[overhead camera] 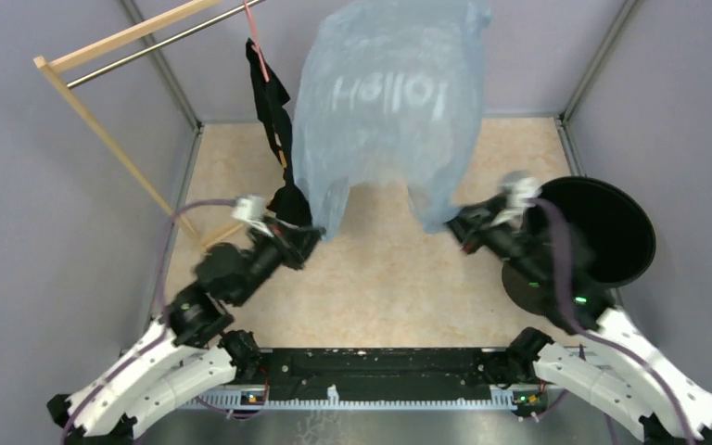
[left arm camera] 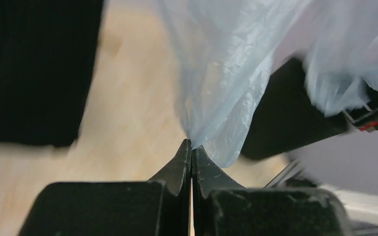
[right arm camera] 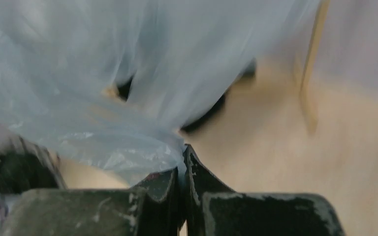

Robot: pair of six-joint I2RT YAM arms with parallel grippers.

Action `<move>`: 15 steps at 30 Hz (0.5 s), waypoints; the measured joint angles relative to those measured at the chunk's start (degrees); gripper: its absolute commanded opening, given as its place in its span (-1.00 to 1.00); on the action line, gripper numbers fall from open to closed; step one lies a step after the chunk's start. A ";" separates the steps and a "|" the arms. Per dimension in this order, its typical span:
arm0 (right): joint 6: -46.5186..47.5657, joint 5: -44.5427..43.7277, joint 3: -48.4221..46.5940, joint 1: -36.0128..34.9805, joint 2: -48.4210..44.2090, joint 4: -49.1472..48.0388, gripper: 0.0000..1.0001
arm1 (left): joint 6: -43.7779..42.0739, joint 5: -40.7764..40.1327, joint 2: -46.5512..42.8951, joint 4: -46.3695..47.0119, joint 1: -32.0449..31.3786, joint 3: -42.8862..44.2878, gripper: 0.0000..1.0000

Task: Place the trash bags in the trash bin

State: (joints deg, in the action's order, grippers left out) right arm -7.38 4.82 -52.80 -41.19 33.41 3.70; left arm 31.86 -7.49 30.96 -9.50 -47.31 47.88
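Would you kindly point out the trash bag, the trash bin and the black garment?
trash bag (overhead camera: 389,102), top view, printed middle.
trash bin (overhead camera: 626,218), top view, inner wall.
black garment (overhead camera: 267,97), top view, upper part.

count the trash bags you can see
1. The pale blue trash bag hangs stretched between the left gripper and the right gripper, left of the trash bin. More could be hidden inside the bin.

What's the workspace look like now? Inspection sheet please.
Surface: beige table, no spills seen.
Job's things: pale blue trash bag held up, spread between both grippers; black trash bin at right, bag not in it.
Clutter: black garment hanging from wooden rack, beside the bag.
Grippers: left gripper shut on bag's edge; right gripper likewise.
Cables: purple cable on each arm; the right one crosses the bin's mouth.
Surroundings: grey walls.
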 measured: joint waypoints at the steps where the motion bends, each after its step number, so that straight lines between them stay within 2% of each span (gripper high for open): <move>1: -1.95 0.02 6.93 0.00 0.96 -0.66 -1.00 | 3.17 -1.90 -0.09 -2.14 0.02 -5.29 -1.00; 4: -8.22 1.36 26.36 0.00 7.21 3.58 -1.00 | 12.00 -4.48 0.24 -11.28 0.04 -19.50 -1.00; 6: -10.58 1.86 32.00 0.00 7.67 9.90 -1.00 | 16.04 -5.49 -1.55 -18.60 0.04 -24.72 -1.00; 8: -10.95 1.40 31.15 0.00 6.64 12.87 -1.00 | 16.63 -6.16 -2.78 -20.41 0.09 -24.11 -1.00; 10: -9.57 -0.04 23.65 0.00 6.71 15.96 -1.00 | 14.53 -6.60 -0.94 -21.09 0.11 -17.64 -1.00; 11: -8.07 -0.96 15.87 0.00 8.09 17.73 -1.00 | 12.74 -6.67 1.68 -21.59 0.09 -11.50 -1.00; 12: -6.95 -1.33 10.12 0.00 9.49 18.29 -1.00 | 10.27 -6.51 6.25 -22.34 0.07 -2.19 -1.00; 15: -2.10 -1.90 -18.95 0.00 17.20 18.71 -1.00 | 3.63 -3.63 19.74 -21.09 0.07 25.09 -1.00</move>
State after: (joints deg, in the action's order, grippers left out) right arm -9.47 2.92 -71.75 -41.19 50.61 22.41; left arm 35.48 -11.11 50.70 -30.59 -47.24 72.97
